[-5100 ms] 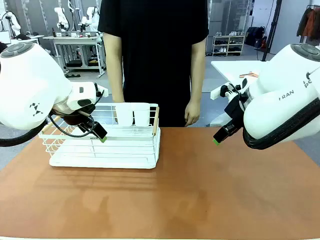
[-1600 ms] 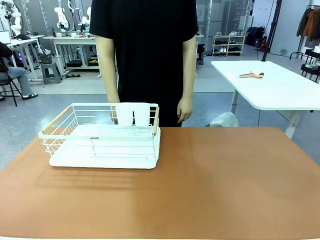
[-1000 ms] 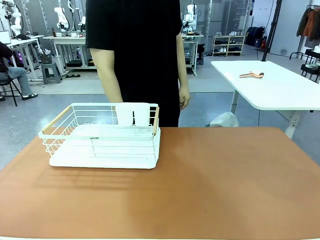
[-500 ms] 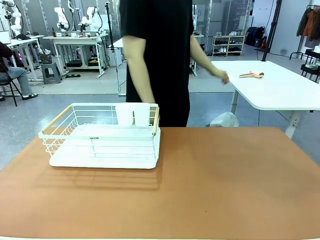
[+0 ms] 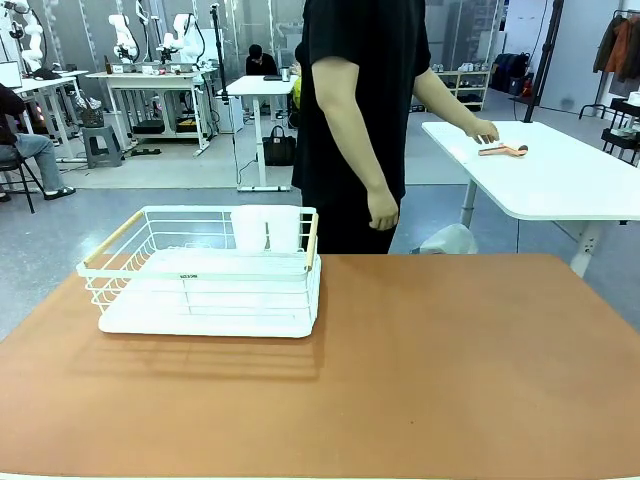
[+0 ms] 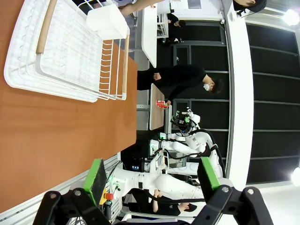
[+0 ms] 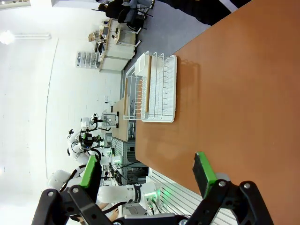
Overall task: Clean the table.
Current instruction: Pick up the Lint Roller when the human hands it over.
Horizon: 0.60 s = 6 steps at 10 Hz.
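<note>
White rack on terracotta table

A grey floor runs back through an open workshop hall. At two o'clock stands a white-topped desk on white legs, and at eleven o'clock a row of white workbenches with a grey stool beside them. Near twelve o'clock is a slim white standing desk, with low shelving at one o'clock.

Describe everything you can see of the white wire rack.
The white wire rack is a rectangular basket of thin white wire on a white tray base, with a wooden bar along each short end. A white cup-like holder sits at its far right corner. It stands level on the table, left of centre.
</note>
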Each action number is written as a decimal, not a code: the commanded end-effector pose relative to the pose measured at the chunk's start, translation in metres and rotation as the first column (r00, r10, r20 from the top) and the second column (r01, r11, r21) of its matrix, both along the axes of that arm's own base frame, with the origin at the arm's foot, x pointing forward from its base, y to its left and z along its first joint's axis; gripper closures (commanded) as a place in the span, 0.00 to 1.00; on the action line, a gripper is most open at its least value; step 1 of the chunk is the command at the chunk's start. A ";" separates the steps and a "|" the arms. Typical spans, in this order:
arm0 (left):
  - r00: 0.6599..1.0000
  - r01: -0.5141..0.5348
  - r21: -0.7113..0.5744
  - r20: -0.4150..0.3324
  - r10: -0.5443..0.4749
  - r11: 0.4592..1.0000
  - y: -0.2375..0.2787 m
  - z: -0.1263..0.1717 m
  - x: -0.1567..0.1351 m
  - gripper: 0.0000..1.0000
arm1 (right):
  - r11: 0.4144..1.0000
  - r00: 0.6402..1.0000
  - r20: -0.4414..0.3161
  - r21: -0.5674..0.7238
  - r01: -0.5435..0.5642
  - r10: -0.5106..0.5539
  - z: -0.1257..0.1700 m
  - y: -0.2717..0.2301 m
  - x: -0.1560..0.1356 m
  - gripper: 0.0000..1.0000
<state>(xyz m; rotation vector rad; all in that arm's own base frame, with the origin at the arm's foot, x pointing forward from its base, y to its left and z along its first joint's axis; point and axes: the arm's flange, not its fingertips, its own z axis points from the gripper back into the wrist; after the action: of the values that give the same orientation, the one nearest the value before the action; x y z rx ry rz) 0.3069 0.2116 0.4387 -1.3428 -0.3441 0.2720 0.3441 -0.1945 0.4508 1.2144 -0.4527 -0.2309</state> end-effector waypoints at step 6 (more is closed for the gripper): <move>1.000 0.011 -0.006 0.013 -0.011 1.000 0.001 0.001 -0.004 0.00 | 1.000 1.000 -0.001 0.013 0.004 -0.004 0.001 0.003 -0.005 0.00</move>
<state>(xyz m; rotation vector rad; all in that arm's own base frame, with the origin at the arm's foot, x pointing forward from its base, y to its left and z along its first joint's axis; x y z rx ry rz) 0.3069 0.2116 0.4387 -1.3428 -0.3441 0.2721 0.3437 -0.1949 0.4509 1.2154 -0.4526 -0.2312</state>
